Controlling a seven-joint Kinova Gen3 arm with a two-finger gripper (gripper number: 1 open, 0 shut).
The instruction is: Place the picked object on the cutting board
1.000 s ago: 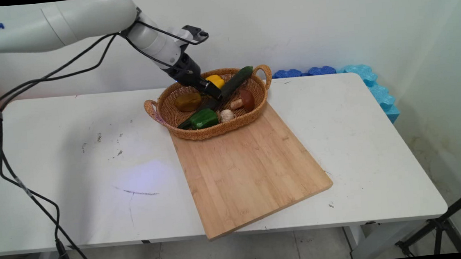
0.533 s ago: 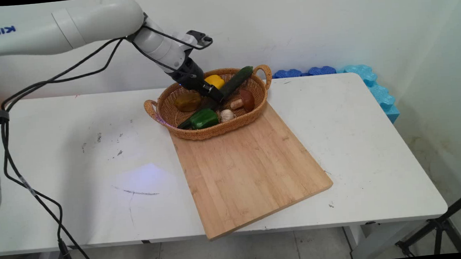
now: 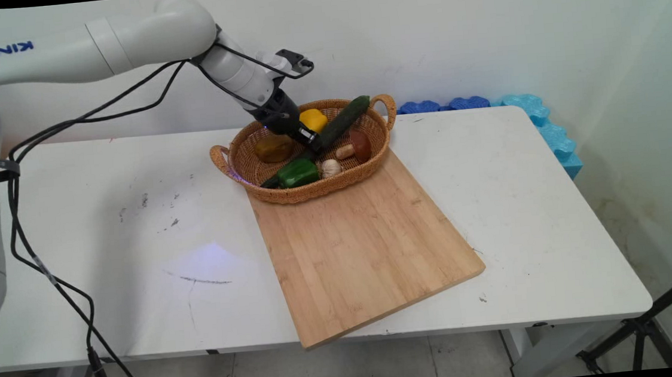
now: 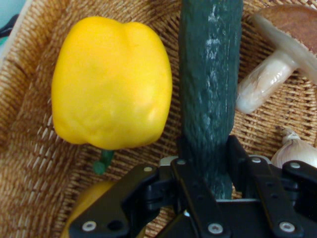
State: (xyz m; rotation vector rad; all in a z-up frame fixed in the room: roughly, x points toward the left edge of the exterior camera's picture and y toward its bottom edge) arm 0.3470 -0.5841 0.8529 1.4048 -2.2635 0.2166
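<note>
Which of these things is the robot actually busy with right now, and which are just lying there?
Busy with:
- gripper, shut on the cucumber
- basket that the cucumber lies in

Just lying about:
- yellow pepper, beside the cucumber
- mushroom
- garlic
- green pepper
- brownish vegetable
- cutting board, bare

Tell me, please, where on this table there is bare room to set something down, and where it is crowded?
The cutting board lies bare below the basket. The white table is bare left of the basket and board, and right of them toward the blue foam. The basket is crowded: gripper shut on the cucumber, beside yellow pepper, mushroom, garlic.
</note>
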